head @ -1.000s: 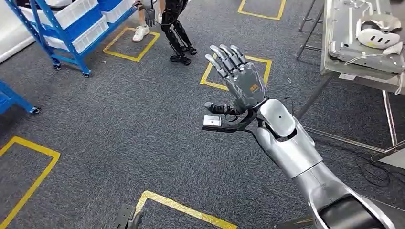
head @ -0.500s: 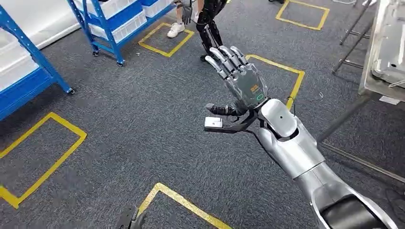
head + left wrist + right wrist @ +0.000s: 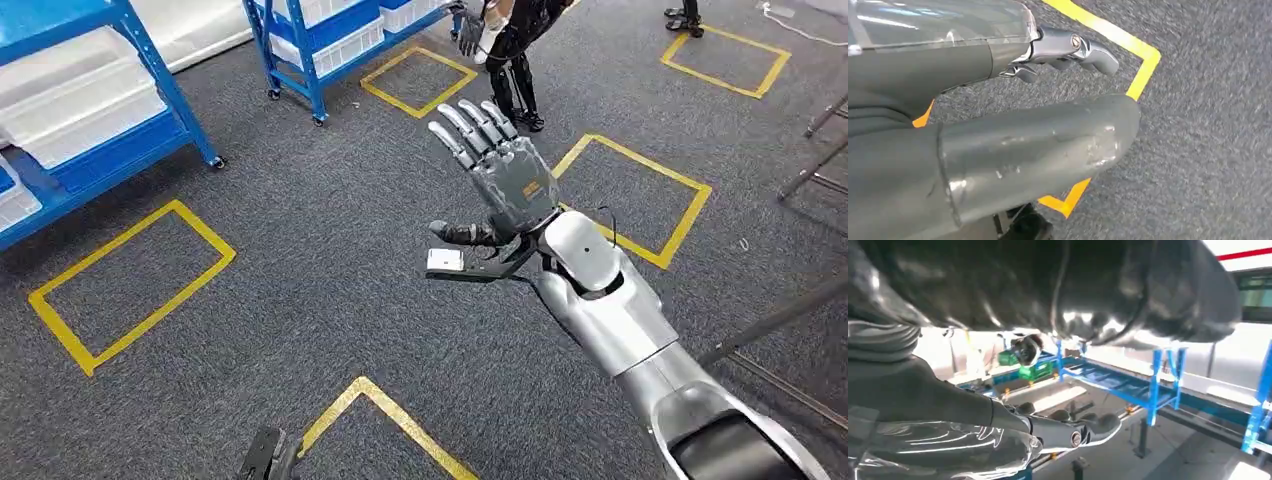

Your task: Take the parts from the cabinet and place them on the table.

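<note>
We hold our right hand (image 3: 500, 165) raised in front of us over the grey carpet (image 3: 300, 260), fingers spread and straight, nothing in it. Our left hand (image 3: 998, 145) hangs low by the floor; in the left wrist view its fingers are open and nearly straight with nothing between them that we can see.

The parts themselves we cannot make out. The blue shelves (image 3: 90, 110), well apart from us to the left, carry white bins (image 3: 75, 95), and we judge the parts lie inside those. Their contents are hidden, so weight and stiffness are a guess; we would take a bin by its rim.

The near shelf is cut off by the edge. The right wrist view is blurred and mostly covered by our own arm.
</note>
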